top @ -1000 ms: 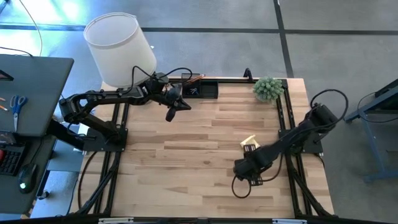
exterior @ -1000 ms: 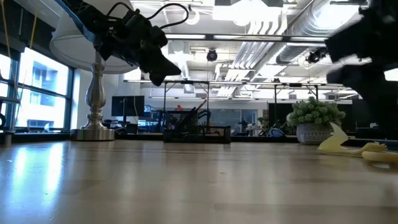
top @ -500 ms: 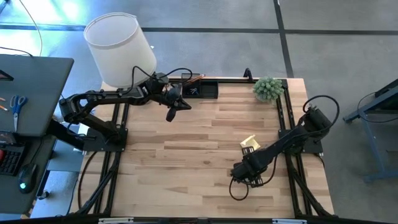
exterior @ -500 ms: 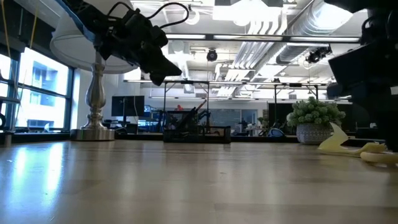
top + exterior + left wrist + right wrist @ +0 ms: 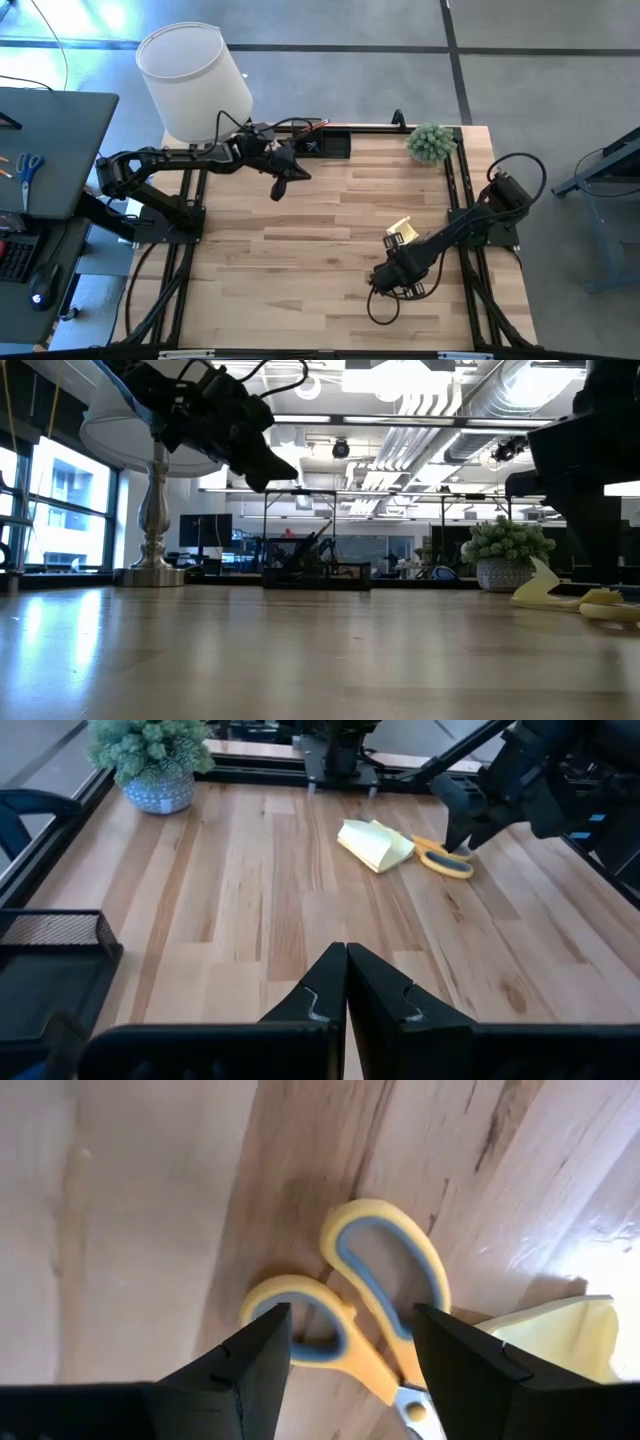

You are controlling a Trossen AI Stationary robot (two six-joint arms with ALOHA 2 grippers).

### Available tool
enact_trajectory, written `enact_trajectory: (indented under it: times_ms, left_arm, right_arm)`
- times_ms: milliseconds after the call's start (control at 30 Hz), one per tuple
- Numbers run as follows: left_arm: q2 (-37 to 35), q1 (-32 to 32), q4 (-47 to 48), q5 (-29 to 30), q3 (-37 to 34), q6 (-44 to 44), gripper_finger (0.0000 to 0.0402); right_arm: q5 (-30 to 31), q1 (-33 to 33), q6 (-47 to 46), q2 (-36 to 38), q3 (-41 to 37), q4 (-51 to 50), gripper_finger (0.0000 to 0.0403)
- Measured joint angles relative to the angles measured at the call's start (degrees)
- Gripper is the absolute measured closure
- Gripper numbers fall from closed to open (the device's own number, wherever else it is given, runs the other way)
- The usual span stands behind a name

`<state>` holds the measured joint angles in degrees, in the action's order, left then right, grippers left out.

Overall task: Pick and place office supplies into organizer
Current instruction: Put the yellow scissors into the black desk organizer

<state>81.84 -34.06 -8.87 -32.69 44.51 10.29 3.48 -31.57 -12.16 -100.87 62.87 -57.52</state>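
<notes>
The orange-handled scissors (image 5: 385,1295) lie flat on the wood beside the yellow sticky-note pad (image 5: 400,229), right of the table's middle. My right gripper (image 5: 350,1350) hangs over the scissors' handle loops, open, with one finger on each side of them; I see no touch. My left gripper (image 5: 279,188) is shut and empty, in the air just in front of the black organizer (image 5: 328,143) at the far edge. Pencils and pens stand in the organizer's cup section. In the left wrist view the scissors (image 5: 445,860) and pad (image 5: 375,845) lie below the right gripper (image 5: 470,825).
A white-shaded lamp (image 5: 195,80) stands at the far left corner, close behind the left arm. A small potted plant (image 5: 430,143) sits at the far right corner. Bare wood spreads across the table's middle (image 5: 300,260) and near side. A side desk lies off the left edge.
The right gripper has come down over the scissors and steadied there, staying open. The left gripper has shifted a little toward the table's right, still shut. The scissors and pad have not moved.
</notes>
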Motion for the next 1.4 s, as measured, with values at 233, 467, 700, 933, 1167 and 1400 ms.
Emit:
enact_trajectory:
  times_ms: [233,467,700,933,1167,1400]
  left_arm:
    - [0.0,0.0,0.0,-0.1,0.0,0.0,0.0401]
    - [0.0,0.0,0.0,-0.2,0.0,0.0,0.0401]
    - [0.0,0.0,0.0,-0.2,0.0,-0.1,0.0401]
    - [0.0,0.0,0.0,-0.2,0.0,-0.1,0.0401]
    - [0.0,0.0,0.0,-0.2,0.0,-0.1,0.0401]
    - [0.0,0.0,0.0,-0.3,0.0,-0.1,0.0401]
  right_arm:
    - [1.7,-0.1,3.0,-2.3,0.0,-0.1,0.0203]
    - [-0.8,-0.4,3.4,-5.2,0.0,0.1,0.0206]
    - [1.1,-0.9,2.5,-5.6,0.1,2.0,0.0233]
    - [-0.1,-0.6,-2.0,-5.6,0.1,3.5,0.0282]
    - [-0.3,-0.6,-3.4,-5.7,0.5,3.9,0.0323]
    - [9.9,-0.4,-5.7,-6.0,6.3,5.9,0.0330]
